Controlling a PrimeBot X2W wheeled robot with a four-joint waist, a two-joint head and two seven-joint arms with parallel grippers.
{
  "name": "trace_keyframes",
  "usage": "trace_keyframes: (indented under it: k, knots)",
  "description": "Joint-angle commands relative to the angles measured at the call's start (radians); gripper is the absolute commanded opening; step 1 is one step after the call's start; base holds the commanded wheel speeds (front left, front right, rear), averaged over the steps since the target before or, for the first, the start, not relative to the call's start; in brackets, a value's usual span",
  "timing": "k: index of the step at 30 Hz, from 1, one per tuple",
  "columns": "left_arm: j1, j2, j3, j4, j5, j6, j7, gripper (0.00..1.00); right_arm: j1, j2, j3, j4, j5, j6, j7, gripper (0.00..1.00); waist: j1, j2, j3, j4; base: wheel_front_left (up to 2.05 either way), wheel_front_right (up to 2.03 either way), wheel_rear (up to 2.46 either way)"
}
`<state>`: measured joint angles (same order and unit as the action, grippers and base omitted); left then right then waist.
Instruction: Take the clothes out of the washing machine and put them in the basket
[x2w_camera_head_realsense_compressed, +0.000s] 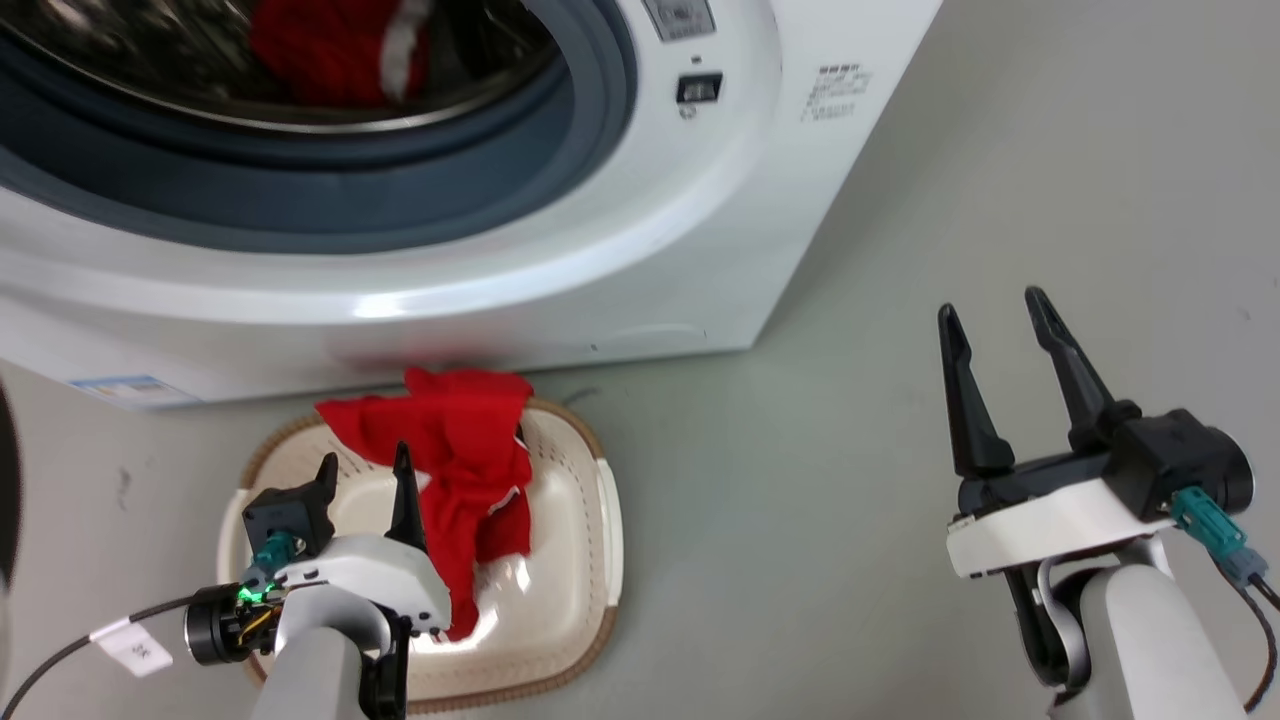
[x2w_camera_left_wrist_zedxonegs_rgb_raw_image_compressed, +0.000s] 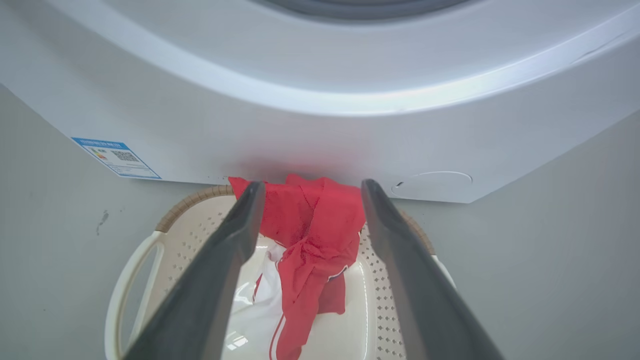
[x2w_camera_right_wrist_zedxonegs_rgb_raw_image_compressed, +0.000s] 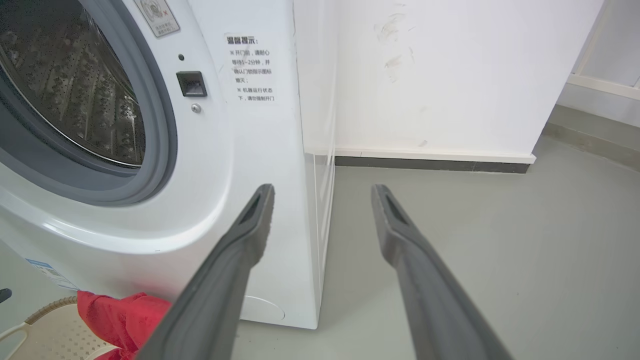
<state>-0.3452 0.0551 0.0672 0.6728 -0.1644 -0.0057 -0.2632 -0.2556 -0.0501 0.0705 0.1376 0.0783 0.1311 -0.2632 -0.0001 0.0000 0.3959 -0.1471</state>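
The white washing machine (x2w_camera_head_realsense_compressed: 500, 250) stands open, and one red garment with a white stripe (x2w_camera_head_realsense_compressed: 340, 45) lies in its steel drum. On the floor in front sits the cream basket (x2w_camera_head_realsense_compressed: 590, 520), with a red and white garment (x2w_camera_head_realsense_compressed: 470, 470) draped over its far rim and down inside. My left gripper (x2w_camera_head_realsense_compressed: 365, 470) hovers open above the basket, and the left wrist view shows that garment (x2w_camera_left_wrist_zedxonegs_rgb_raw_image_compressed: 315, 235) between and below the fingers, untouched. My right gripper (x2w_camera_head_realsense_compressed: 995, 330) is open and empty over bare floor to the right; its wrist view shows the machine's front (x2w_camera_right_wrist_zedxonegs_rgb_raw_image_compressed: 240, 150).
Grey floor (x2w_camera_head_realsense_compressed: 1000, 180) spreads to the right of the machine. A white wall with a dark skirting (x2w_camera_right_wrist_zedxonegs_rgb_raw_image_compressed: 430, 164) stands behind. A cable with a white tag (x2w_camera_head_realsense_compressed: 130, 645) trails from my left wrist.
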Motion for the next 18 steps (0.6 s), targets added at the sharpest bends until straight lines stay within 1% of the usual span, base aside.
trace_keyframes:
  k: [1, 5, 11, 15, 18]
  knots:
    - [0.026, -0.001, -0.005, -0.022, 0.009, -0.001, -0.002, 1.00, 0.018, 0.000, -0.004, 0.001, -0.006, -0.001, -0.003, 1.00, 0.0001, 0.0000, -0.093, 0.039, 0.00, 0.00, 0.00]
    - [0.091, -0.005, -0.033, -0.158, 0.037, 0.006, -0.002, 1.00, 0.053, 0.000, -0.023, -0.006, -0.016, -0.001, -0.003, 1.00, 0.0001, 0.0000, -0.145, 0.046, 0.00, 0.00, 0.00]
    - [0.172, -0.005, -0.082, -0.379, 0.050, 0.034, -0.002, 1.00, 0.093, 0.000, -0.052, -0.027, -0.024, -0.001, -0.002, 1.00, 0.0001, 0.0000, -0.198, 0.054, 0.00, 0.00, 0.00]
    - [0.199, -0.004, -0.095, -0.502, 0.069, 0.045, -0.002, 1.00, 0.115, 0.000, -0.064, -0.045, -0.027, -0.001, -0.002, 1.00, 0.0001, 0.0000, -0.217, 0.062, 0.00, 0.00, 0.00]
    - [0.195, -0.005, -0.100, -0.565, 0.088, 0.051, -0.002, 1.00, 0.126, 0.000, -0.072, -0.060, -0.029, -0.001, 0.002, 1.00, 0.0001, 0.0000, -0.225, 0.068, 0.00, 0.00, 0.00]
